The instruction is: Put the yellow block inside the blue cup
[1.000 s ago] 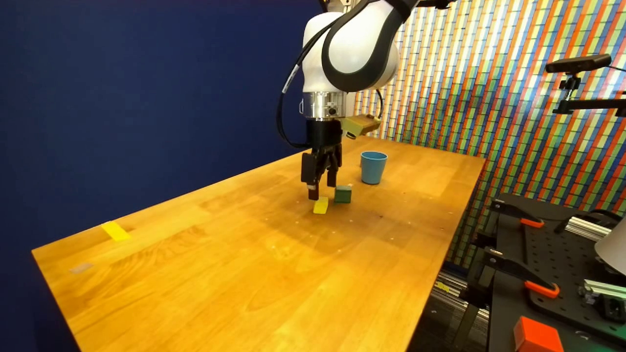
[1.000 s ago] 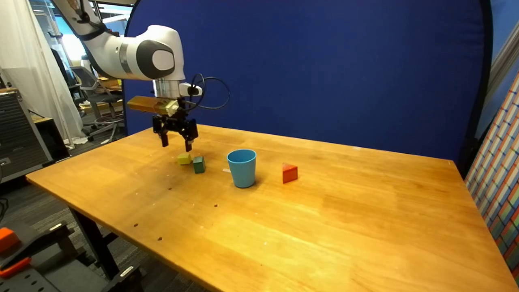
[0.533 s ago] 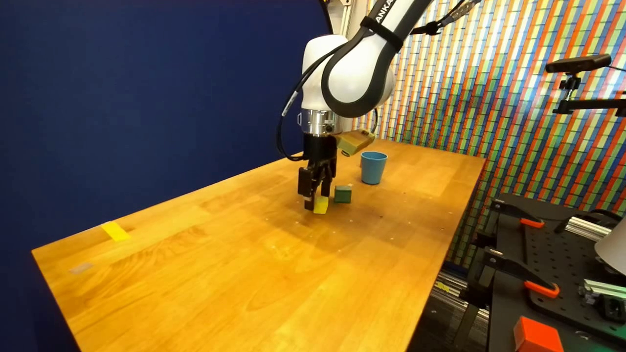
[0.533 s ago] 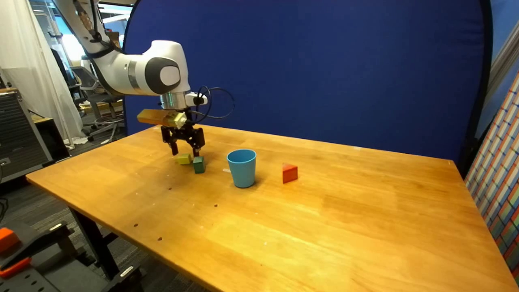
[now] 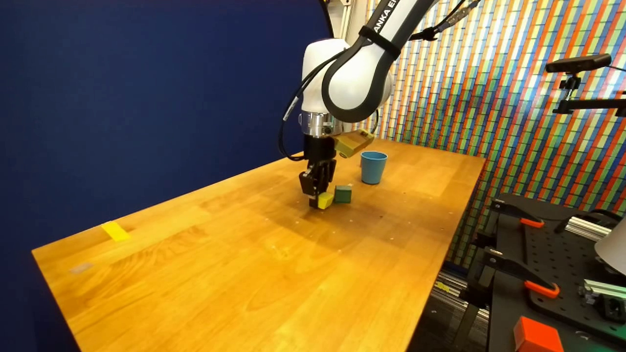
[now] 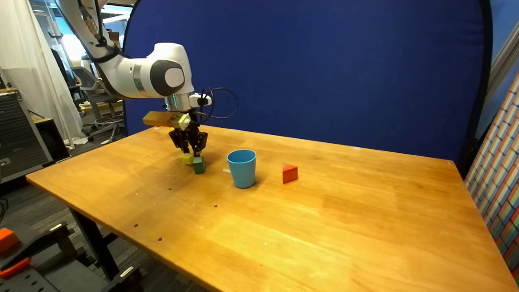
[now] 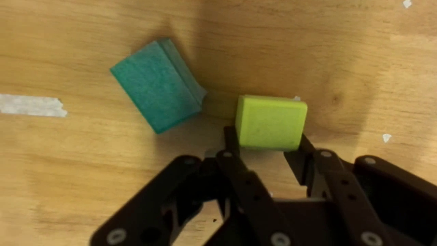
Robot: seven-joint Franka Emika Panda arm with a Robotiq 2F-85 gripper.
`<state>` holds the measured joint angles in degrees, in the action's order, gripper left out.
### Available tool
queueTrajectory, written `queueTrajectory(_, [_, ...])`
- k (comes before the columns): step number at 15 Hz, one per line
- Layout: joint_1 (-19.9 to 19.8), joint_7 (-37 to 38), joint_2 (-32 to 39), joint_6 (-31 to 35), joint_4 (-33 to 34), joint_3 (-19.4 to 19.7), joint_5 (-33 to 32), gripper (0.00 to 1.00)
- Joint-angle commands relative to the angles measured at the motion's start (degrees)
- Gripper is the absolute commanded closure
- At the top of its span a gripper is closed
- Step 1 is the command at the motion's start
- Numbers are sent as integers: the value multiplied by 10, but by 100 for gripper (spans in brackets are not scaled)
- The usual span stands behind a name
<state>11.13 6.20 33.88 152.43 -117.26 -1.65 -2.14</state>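
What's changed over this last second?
The pincer came down and closed on the yellow block, which turned and shifted slightly toward the green block. Whether it has lifted, I can't tell. The green block, blue cup and red wedge stayed put.

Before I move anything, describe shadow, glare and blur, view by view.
Wrist view: grain of the table fairly clear, tool dark and slightly soft, shadow between yellow block and green block; both exterior views: soft shade on the table around those blocks; an exterior view: blown-out bright patch at upper left, cup fairly crisp.
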Motion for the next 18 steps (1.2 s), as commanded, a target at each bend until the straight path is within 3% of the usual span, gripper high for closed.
queueTrajectory(1, [19,52,-56,-13,-18,36,-22,86])
queueTrajectory(8, [24,170,-160,-25,-46,116,-108,86])
queueTrajectory(11, [23,238,-188,-23,-64,152,-174,86])
queueTrajectory(18, [-14,313,-235,-41,-121,160,-222,86])
